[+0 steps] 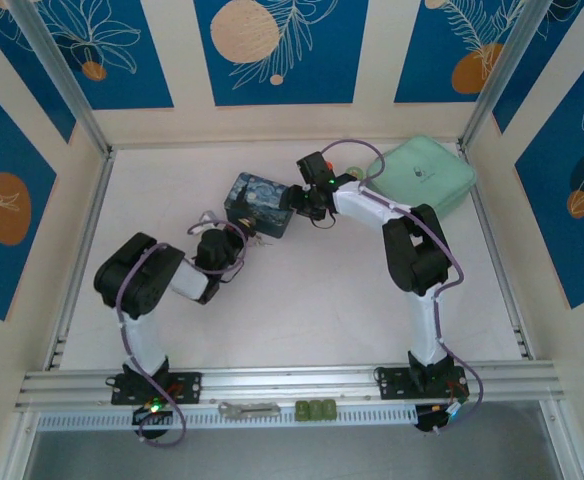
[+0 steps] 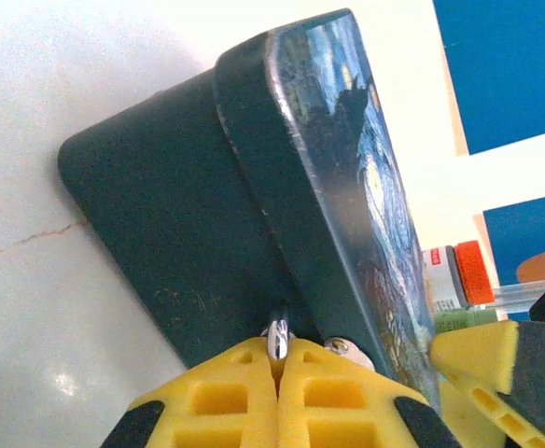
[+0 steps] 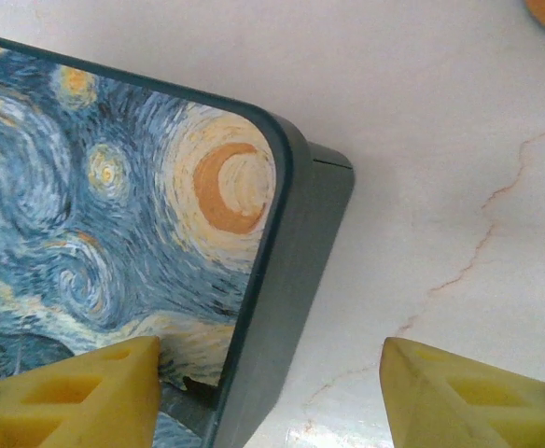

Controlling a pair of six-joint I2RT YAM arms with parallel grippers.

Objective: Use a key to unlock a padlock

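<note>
Status: early, by judgement, with no freed shackle on show.
- Blue painted box [image 1: 260, 203]: on the desk [image 1: 302, 310], near centre.
- Left tool [image 2: 277, 359]: at the box's 7 o'clock side, fingers pressed together on a small silvery metal piece [image 2: 277, 336]. Whether this is the key or the padlock's shackle cannot be told; the padlock body is hidden.
- Right tool [image 3: 271, 353]: at the box's 3 o'clock corner, spread wide, holding nothing.
- Outstanding, seemingly: key insertion, turn, shackle release.
</note>
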